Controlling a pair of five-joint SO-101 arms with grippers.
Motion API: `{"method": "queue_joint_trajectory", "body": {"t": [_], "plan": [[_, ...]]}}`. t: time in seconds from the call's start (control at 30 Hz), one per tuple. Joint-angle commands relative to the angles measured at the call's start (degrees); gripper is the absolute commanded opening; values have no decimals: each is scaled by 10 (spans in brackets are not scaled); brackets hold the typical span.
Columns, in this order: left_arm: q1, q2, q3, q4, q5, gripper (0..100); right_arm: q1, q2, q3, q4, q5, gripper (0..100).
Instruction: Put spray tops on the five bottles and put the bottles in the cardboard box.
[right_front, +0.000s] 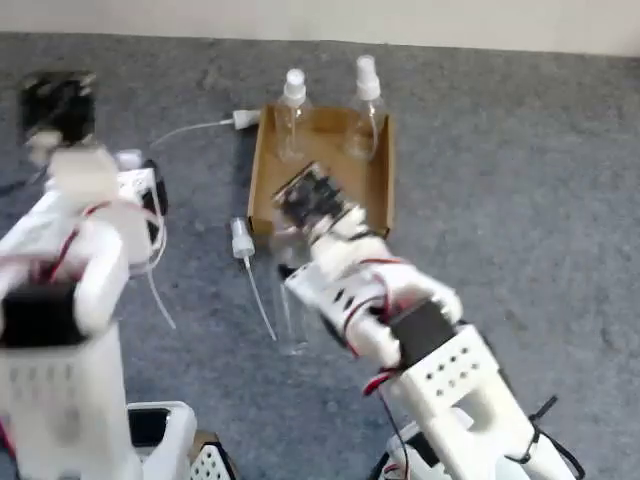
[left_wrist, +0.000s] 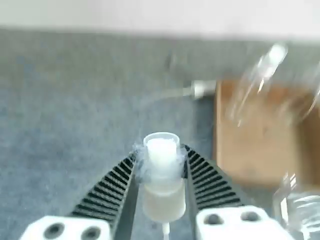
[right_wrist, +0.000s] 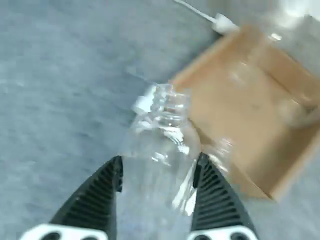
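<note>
The left gripper (left_wrist: 160, 155) has its fingers closed tight on a white spray top (left_wrist: 161, 197), nozzle end outward, held above the tabletop (right_front: 520, 200) well to the left of the cardboard box (right_front: 262, 175). The right gripper (right_wrist: 160, 162) has its fingers closed around the body of a clear bottle (right_wrist: 161, 145), just in front of the box's near wall, with the open neck (right_wrist: 170, 100) bare. The step in hand seems to be mating these two. It should go best if the bottle is held upright and steady, the top is brought directly over the neck so its dip tube goes in first, and the top is lowered only once the axes line up, then pressed or turned home. Two capped bottles (right_front: 293, 100) stand at the box's far end, and two loose tops (right_front: 243, 240) (right_front: 245, 120) lie beside it. The held top's tube is cut off in the left wrist view. From above, the right arm's camera hides its fingers, and the left arm is smeared. Something clear near the box's front could be another bottle, but I cannot tell.
</note>
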Motion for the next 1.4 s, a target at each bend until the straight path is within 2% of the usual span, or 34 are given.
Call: {"method": "queue_joint_trajectory", "body": {"t": [0.0,0.1,0.3,0.6,0.77,0.93,1.2,1.37], "plan": [[-5,-110,15,-18,62,3,-72,-28,44,-96,-13,4],[-5,-165,58,-75,105,3,-115,-31,80,-145,-11,4],[-6,-233,120,-152,154,3,-145,-31,97,-150,-13,4],[-9,-237,124,-199,151,3,-151,-31,99,-148,-13,4],[-16,-235,126,-215,124,3,-151,-31,99,-148,-13,4],[-45,-235,175,-274,124,3,-151,-31,99,-148,-13,4],[-41,-236,196,-276,127,3,-151,-31,99,-148,-13,4],[14,-237,196,-237,126,3,-149,-31,99,-149,-13,4]]}}
